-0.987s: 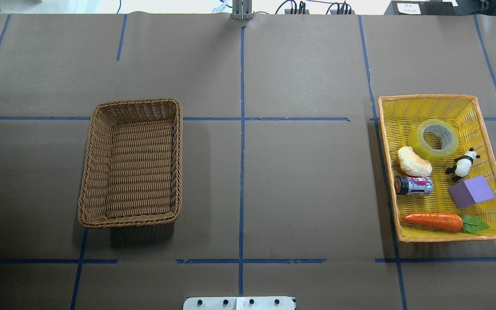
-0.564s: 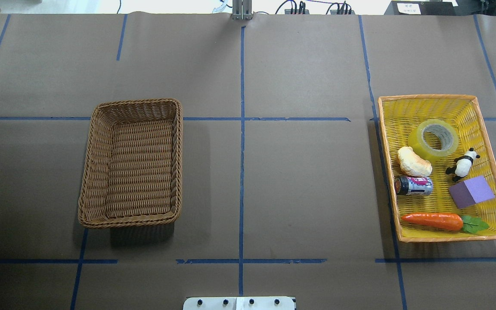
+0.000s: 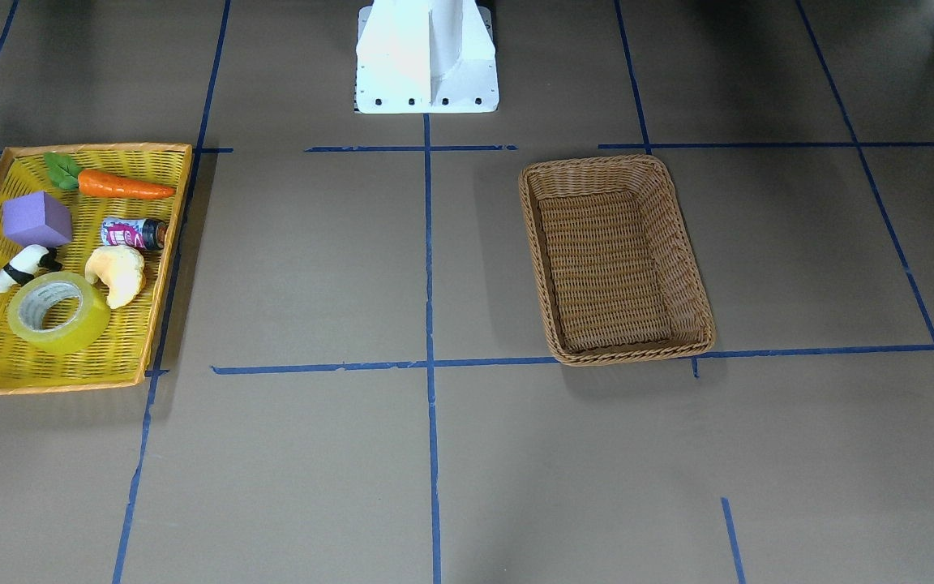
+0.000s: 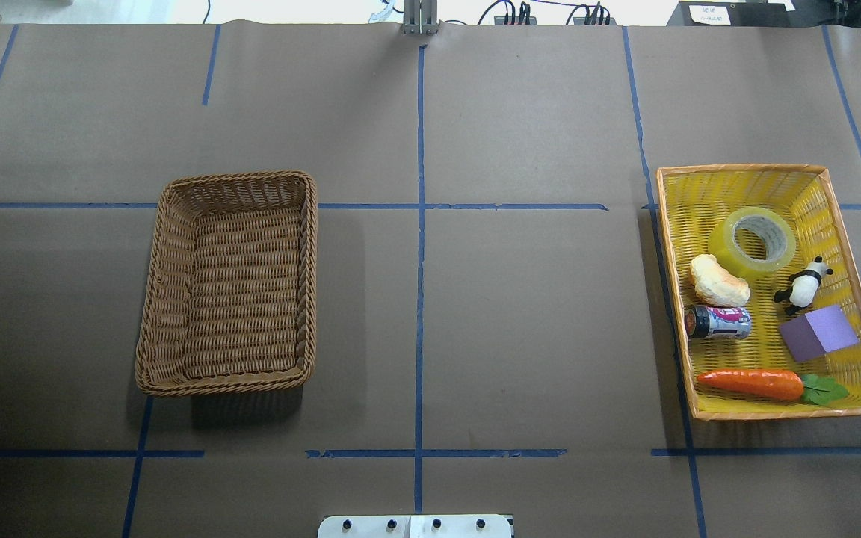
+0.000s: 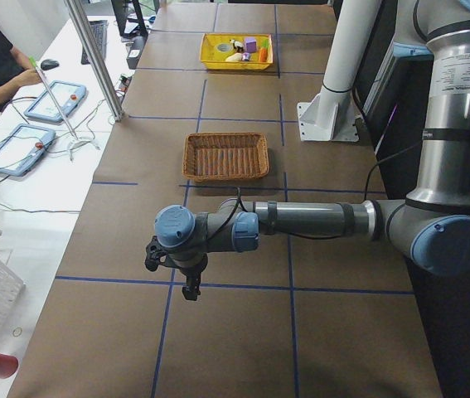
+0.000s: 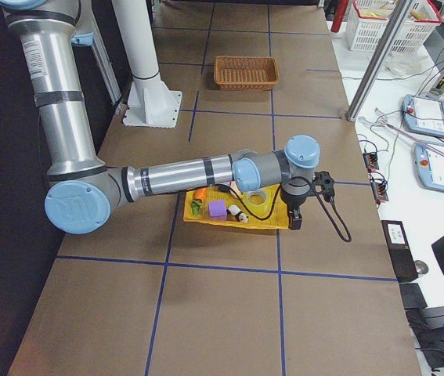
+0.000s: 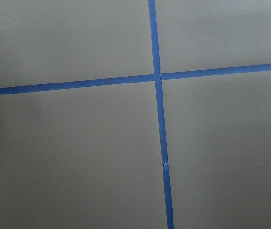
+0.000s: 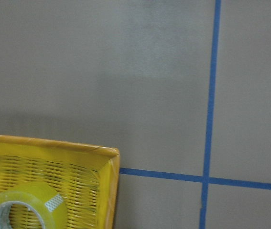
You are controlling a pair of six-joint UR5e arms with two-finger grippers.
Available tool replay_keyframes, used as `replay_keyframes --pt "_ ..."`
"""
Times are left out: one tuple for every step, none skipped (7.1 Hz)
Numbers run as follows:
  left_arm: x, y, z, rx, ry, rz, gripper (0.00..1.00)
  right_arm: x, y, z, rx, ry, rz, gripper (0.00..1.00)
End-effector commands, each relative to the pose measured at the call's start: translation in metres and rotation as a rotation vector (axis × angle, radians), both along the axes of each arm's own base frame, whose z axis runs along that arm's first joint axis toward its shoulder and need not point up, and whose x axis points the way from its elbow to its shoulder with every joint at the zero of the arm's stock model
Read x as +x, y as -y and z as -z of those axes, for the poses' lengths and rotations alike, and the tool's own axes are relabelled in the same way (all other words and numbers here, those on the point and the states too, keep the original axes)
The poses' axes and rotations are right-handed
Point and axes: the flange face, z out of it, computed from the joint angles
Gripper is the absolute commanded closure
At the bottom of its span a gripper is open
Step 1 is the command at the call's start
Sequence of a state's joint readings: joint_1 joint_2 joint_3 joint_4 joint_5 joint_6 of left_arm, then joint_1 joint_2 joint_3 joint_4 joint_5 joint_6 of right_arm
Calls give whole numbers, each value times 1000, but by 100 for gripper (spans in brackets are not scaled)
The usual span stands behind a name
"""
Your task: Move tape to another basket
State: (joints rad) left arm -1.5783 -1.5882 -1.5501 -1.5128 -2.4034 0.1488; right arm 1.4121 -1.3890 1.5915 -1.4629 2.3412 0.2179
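The tape is a yellow-green roll lying flat in the far half of a yellow tray; it also shows in the front view and the right wrist view. The brown wicker basket stands empty on the table's left half, and shows in the front view. My right gripper hangs over the tray's far edge, just beyond the tape; I cannot tell if it is open. My left gripper hangs over bare table well left of the basket; I cannot tell its state.
The tray also holds a croissant toy, a panda, a can, a purple cube and a carrot. The white robot base stands at the table's robot side. Operators' pendants lie beyond the far edge.
A small dark part of the right arm has come into the overhead view at its right edge. The tape, the tray and the basket have not moved.
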Motion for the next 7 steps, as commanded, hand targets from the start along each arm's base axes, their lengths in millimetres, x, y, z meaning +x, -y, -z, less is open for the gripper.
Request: replay_keyframes --pt "0 1 2 6 0 0 0 -71 -7 28 -37 38 -20 0" --pt "0 0 1 6 0 0 0 -102 -10 32 4 43 -25 0" --pt "0 1 2 8 0 0 0 -134 -15 28 15 30 -19 0" --pt "0 0 1 6 0 0 0 -150 -18 26 25 17 -2 0" --pt "0 0 1 5 0 0 0 -161 -22 22 20 11 16 0" --pt "0 0 1 5 -2 0 0 -162 -22 13 5 4 20 0" --pt "0 -1 0 2 -2 1 0 -166 -23 4 -12 -2 26 0"
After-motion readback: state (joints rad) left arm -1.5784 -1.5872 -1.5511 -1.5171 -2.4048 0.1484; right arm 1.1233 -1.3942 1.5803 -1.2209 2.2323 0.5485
